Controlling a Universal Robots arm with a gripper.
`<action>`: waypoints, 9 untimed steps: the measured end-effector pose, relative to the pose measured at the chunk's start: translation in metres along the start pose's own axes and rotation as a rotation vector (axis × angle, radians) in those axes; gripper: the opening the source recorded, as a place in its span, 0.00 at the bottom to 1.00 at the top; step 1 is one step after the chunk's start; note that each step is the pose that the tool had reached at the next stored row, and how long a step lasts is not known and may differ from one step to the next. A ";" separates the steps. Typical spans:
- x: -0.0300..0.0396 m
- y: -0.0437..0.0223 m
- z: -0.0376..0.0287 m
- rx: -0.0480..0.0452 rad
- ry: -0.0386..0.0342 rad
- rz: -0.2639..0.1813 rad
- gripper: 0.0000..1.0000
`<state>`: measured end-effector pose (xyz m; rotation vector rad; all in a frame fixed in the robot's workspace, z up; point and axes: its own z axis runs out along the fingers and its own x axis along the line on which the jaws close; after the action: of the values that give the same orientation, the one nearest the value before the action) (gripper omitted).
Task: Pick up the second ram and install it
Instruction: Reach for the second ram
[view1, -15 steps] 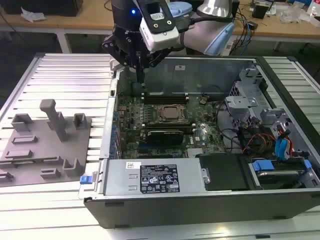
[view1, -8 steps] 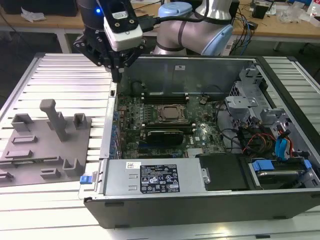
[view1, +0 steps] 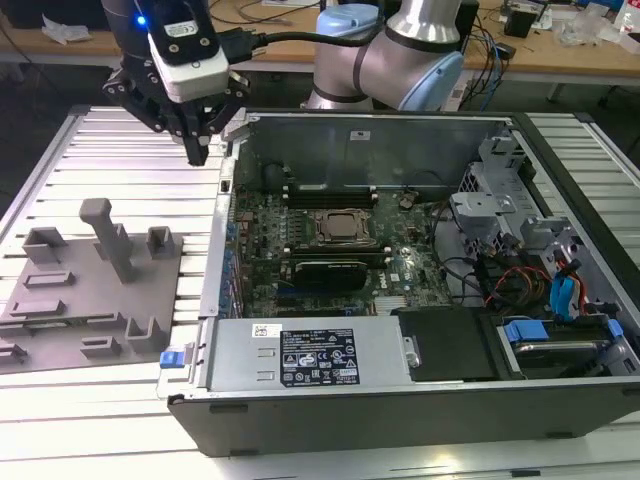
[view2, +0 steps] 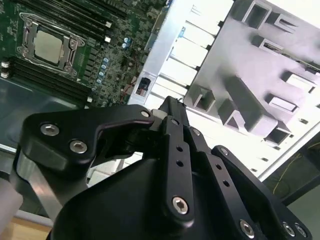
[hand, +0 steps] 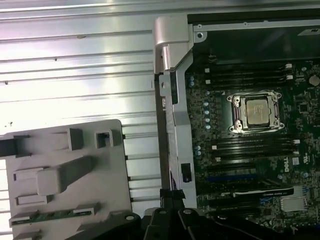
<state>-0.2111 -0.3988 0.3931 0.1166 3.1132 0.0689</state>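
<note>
The second ram (hand: 52, 216) is a thin green stick lying in a slot of the grey holder plate (hand: 65, 170) in the first wrist view. My gripper (view1: 200, 148) hangs above the slatted table beside the case's far corner on the exterior view's left, well above and beyond the holder plate (view1: 90, 300). Its black fingers (view2: 170, 107) are pressed together at the tip, shut with nothing between them. The gripper (hand: 172, 200) sits over the case wall, between holder and motherboard. The CPU socket (hand: 255, 112) lies between the long black memory slots (hand: 250, 77).
The open computer case (view1: 400, 410) holds the motherboard (view1: 330, 240), a power supply (view1: 310, 355), drive cages and cables (view1: 530, 270). A tall grey post (view1: 110, 240) stands on the holder plate. The case's metal side wall (hand: 172, 100) separates holder and board.
</note>
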 end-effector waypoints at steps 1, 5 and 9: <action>0.0029 -0.0002 -0.0001 -0.0001 0.0000 0.000 0.11; 0.0124 -0.0009 -0.0004 0.0000 0.0000 0.000 0.11; 0.0356 -0.0027 -0.0009 -0.0001 -0.0003 0.000 0.11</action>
<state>-0.2467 -0.3989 0.3930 0.1165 3.1129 0.0690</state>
